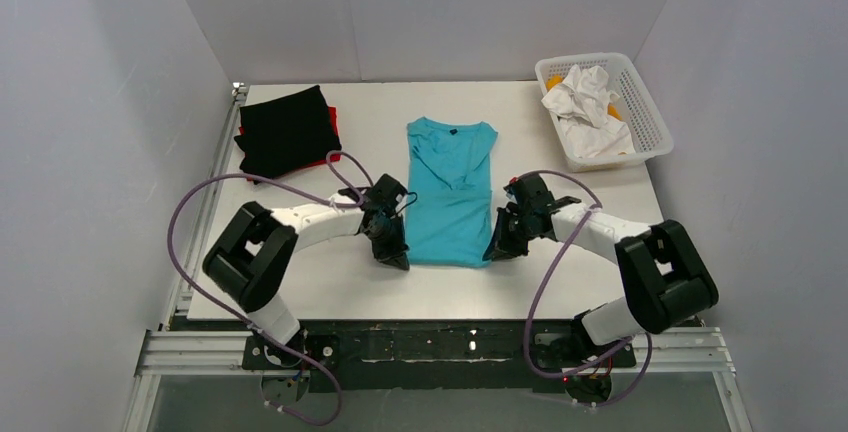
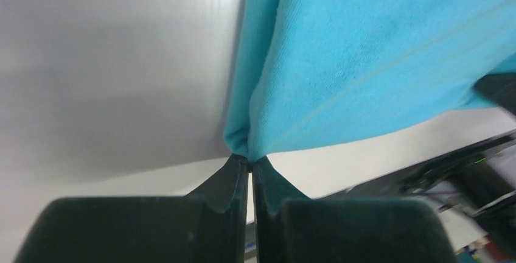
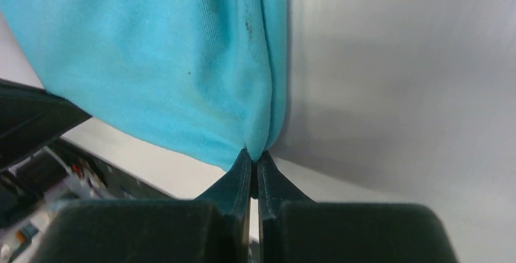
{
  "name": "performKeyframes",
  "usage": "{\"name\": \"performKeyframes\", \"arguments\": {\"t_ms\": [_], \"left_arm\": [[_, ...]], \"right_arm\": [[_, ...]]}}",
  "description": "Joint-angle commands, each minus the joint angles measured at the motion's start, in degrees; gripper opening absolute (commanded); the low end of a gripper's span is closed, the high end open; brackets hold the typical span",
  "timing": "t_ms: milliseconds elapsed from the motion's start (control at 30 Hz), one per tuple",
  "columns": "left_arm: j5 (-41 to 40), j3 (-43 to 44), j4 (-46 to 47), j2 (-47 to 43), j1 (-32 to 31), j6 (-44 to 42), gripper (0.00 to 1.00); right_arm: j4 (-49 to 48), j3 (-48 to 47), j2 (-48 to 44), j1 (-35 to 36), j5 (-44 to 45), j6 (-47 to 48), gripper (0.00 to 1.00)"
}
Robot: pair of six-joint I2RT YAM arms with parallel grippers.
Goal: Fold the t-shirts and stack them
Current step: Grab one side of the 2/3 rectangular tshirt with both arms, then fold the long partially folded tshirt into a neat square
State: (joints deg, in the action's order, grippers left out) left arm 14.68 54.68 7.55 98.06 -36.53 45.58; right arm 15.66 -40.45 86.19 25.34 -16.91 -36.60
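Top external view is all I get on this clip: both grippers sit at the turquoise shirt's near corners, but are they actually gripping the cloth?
Observer: The left wrist view shows the left gripper shut on the turquoise t-shirt, with its corner pinched at the fingertips.
Operator: And the right?
Observer: In its own wrist view the right gripper is shut too, pinching a doubled edge of the shirt at the very tips.
Operator: Is the cloth clean?
Observer: A few small dark specks show near that fold.
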Motion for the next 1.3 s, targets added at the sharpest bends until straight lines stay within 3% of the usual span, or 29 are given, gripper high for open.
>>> {"name": "performKeyframes", "arguments": {"t_ms": [0,133,300,433,533,733,1000,1267], "left_arm": [[-4.2,-10.7,-13.7,-10.3,-5.8,-1.5,0.0],[-4.9,-15.3,-18.6,-20.9,-10.6,1.5,0.0],[-8.9,-13.9,-25.5,-32.6,-12.8,1.6,0.0],[-11.5,-8.2,-29.5,-34.6,-12.9,1.0,0.0],[-15.8,-3.8,-29.2,-34.3,-12.9,-1.1,0.0],[-25.3,7.4,-30.8,-29.0,-10.3,-8.0,0.0],[-22.0,22.3,-29.2,-15.0,-1.4,-13.1,0.0],[-21.6,39.1,-31.4,0.6,3.9,-18.5,0.0]], "right_arm": [[13.6,5.0,-10.2,5.4,-3.5,-0.4,0.04],[19.2,8.0,-18.8,9.3,-5.6,-3.7,0.04],[21.4,8.1,-26.2,11.9,-8.0,-8.0,0.04],[23.6,1.8,-28.3,12.0,-5.8,-7.4,0.04],[27.0,-6.0,-27.3,11.6,1.0,-5.4,0.03],[27.8,-15.7,-22.4,3.6,1.2,-0.7,0.01],[24.9,-28.3,-11.4,-6.1,-5.5,3.0,0.01],[25.4,-41.2,0.8,-9.7,-5.5,4.4,0.01]]}}
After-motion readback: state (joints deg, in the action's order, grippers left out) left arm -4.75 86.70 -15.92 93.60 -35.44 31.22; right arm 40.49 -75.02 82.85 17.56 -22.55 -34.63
